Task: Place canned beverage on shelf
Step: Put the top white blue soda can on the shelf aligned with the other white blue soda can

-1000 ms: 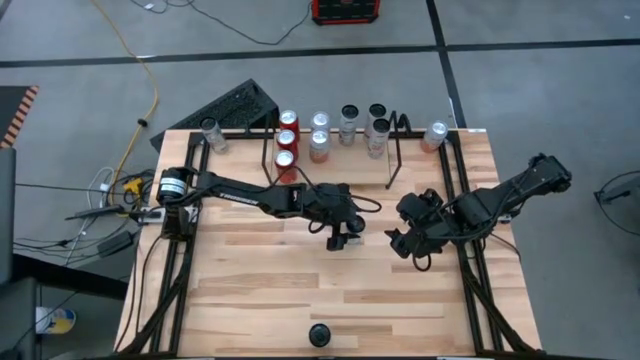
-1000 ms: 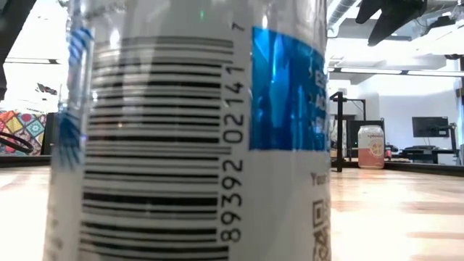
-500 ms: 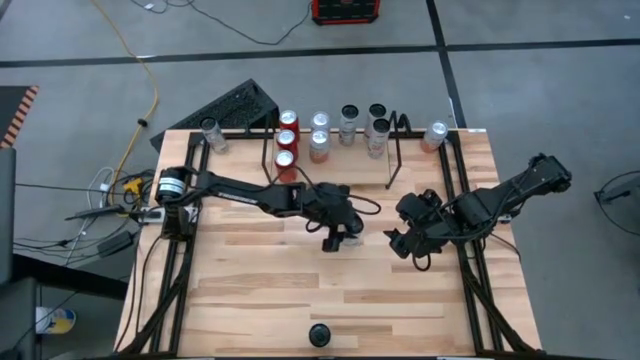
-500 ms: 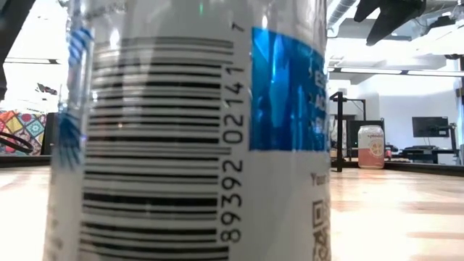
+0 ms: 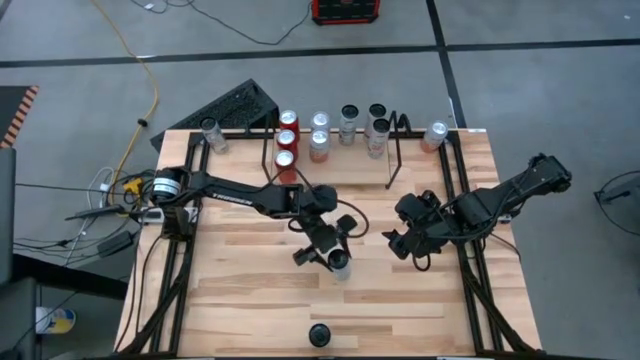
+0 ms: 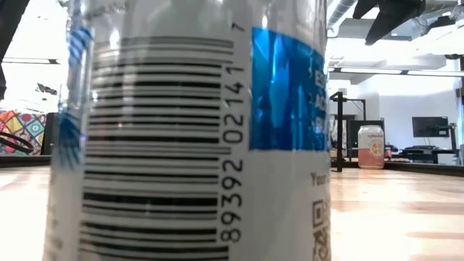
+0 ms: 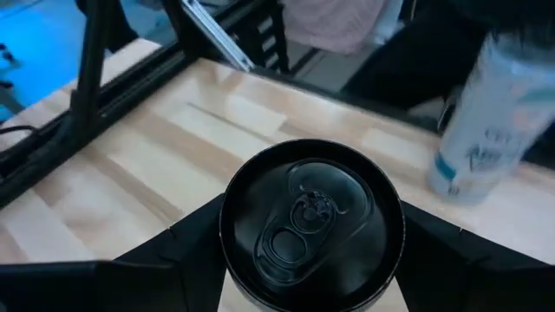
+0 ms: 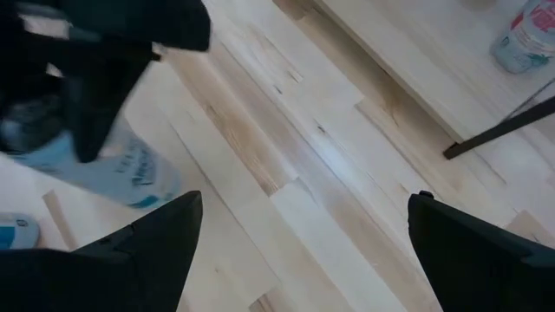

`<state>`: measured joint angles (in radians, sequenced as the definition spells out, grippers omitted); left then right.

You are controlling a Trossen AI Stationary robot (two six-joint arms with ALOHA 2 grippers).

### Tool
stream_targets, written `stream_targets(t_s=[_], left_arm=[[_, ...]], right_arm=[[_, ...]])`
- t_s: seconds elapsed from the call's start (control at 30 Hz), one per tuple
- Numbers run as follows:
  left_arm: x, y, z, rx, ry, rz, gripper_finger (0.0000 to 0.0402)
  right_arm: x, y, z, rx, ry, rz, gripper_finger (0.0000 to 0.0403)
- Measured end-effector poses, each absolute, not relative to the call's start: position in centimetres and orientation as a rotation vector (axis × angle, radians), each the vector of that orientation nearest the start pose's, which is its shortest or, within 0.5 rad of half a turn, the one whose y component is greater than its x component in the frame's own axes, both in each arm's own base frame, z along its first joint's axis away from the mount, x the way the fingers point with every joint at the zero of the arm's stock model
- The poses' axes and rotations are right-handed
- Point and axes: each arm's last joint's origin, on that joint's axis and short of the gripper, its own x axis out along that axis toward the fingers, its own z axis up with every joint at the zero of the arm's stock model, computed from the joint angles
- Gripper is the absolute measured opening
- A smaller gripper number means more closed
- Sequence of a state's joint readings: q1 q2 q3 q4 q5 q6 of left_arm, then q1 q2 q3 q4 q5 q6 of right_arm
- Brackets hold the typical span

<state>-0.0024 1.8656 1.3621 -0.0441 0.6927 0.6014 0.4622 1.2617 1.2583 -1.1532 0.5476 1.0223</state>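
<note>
My left gripper is shut on a white-and-blue can with a black top over the middle of the table. The right wrist view shows the same can tilted under the dark gripper. The shelf, a black rod rack, stands at the far edge with several cans on it, three of them red. My right gripper hangs open to the right of the held can, touching nothing. Another white-and-blue can stands at the near edge. My left gripper pinches the can's side wall just under its top rim between its two fingers, one on each side. The fingers come slanting down from the far left. The can sits tilted, its black top turned back toward the wrist.
Single cans stand outside the shelf, one at the far left and one at the far right, the latter also in the low view. Black rails run along both table sides. A keyboard lies beyond the far edge.
My left gripper has rolled about its own line and swung toward the table's near edge. The can between its fingers has tipped with it and now shows beyond the fingers from above. My right arm has kept still.
</note>
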Motion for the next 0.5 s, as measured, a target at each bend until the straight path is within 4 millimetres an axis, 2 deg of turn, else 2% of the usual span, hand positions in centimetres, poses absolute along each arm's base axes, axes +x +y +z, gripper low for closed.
stream_targets(t_s=[0.2, 0.5], left_arm=[[41.4, -2.8, 23.8, 0.496, 0.296, -0.863, 0.0244], [40.7, -3.0, 23.0, 0.434, 0.411, -0.899, 0.0246]], right_arm=[[20.9, 8.7, 33.1, 0.397, 0.811, -0.54, 0.0384], [20.9, 8.7, 33.1, 0.395, 0.809, -0.537, 0.0384]])
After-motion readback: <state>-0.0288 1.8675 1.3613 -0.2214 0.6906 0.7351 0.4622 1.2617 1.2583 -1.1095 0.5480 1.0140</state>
